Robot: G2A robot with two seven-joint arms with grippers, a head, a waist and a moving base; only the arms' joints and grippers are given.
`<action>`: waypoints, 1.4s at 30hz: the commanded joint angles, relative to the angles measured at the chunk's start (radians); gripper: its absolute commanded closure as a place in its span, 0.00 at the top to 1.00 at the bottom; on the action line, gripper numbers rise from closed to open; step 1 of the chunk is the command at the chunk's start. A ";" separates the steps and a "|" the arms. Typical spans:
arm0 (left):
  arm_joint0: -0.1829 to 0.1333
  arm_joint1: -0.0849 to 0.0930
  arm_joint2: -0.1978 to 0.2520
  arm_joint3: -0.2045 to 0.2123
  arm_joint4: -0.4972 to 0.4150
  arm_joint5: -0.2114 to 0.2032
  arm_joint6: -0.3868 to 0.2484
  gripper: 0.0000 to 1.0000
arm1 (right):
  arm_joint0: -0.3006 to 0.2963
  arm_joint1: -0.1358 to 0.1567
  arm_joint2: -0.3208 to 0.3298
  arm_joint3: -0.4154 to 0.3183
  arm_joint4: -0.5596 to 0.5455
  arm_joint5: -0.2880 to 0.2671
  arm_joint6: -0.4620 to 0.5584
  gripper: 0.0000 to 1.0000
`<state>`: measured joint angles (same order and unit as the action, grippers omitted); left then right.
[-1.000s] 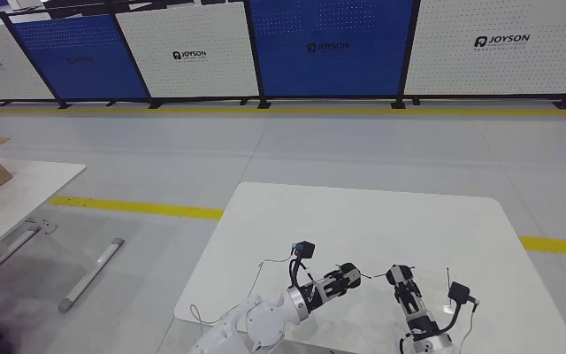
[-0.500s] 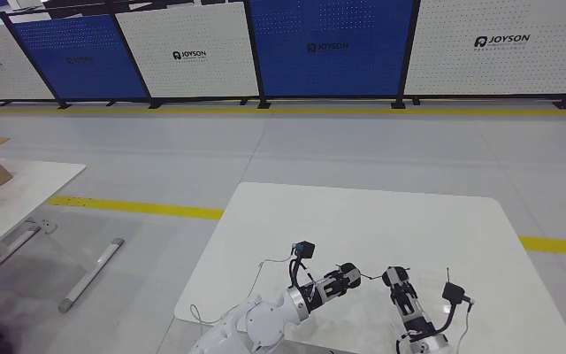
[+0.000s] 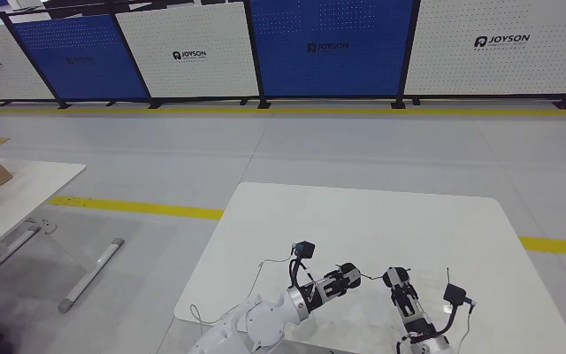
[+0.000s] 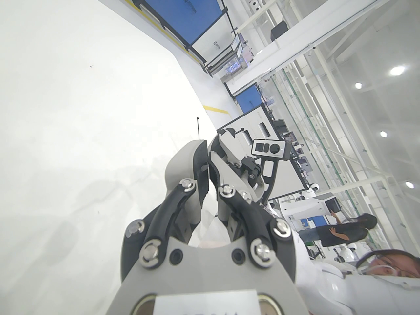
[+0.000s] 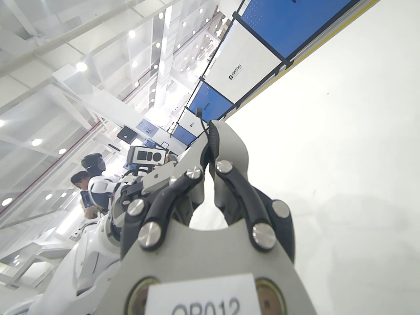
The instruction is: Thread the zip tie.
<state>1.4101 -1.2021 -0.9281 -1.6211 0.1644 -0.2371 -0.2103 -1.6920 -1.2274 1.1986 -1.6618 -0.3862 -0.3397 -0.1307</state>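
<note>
Two thin black zip ties meet in the short gap between my two grippers, well above the near part of the white table [image 3: 371,221]. My left gripper [image 3: 353,272] is shut on one, its pads pressed together [image 4: 207,155]. My right gripper [image 3: 392,277] is shut on the other. From its fingertips [image 5: 210,134] the zip tie [image 5: 202,122] curves outward, ending in a small block. In the left wrist view the right gripper [image 4: 226,144] stands close behind the left fingertips.
A short thin black strip [image 3: 447,274] shows on the table beside the right arm's wrist camera [image 3: 456,292]. The table's near edge runs just under both arms. Open white tabletop stretches toward the far edge. Blue and white panels [image 3: 327,49] stand across the floor.
My right gripper has shifted a little toward the left gripper, bringing the ends of the two zip ties together. The left arm has stayed still.
</note>
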 commanded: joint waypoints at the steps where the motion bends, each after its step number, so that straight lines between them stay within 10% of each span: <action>1: 0.000 0.000 0.000 0.000 0.000 0.000 0.000 0.00 | 0.002 -0.001 0.000 0.002 -0.001 0.001 0.000 0.00; 42: 0.000 0.000 0.000 0.000 0.000 0.000 0.000 0.00 | 0.007 -0.011 0.010 0.005 0.003 0.000 0.005 0.00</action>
<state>1.4101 -1.2021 -0.9281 -1.6211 0.1644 -0.2371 -0.2103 -1.6827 -1.2385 1.2063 -1.6548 -0.3834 -0.3400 -0.1236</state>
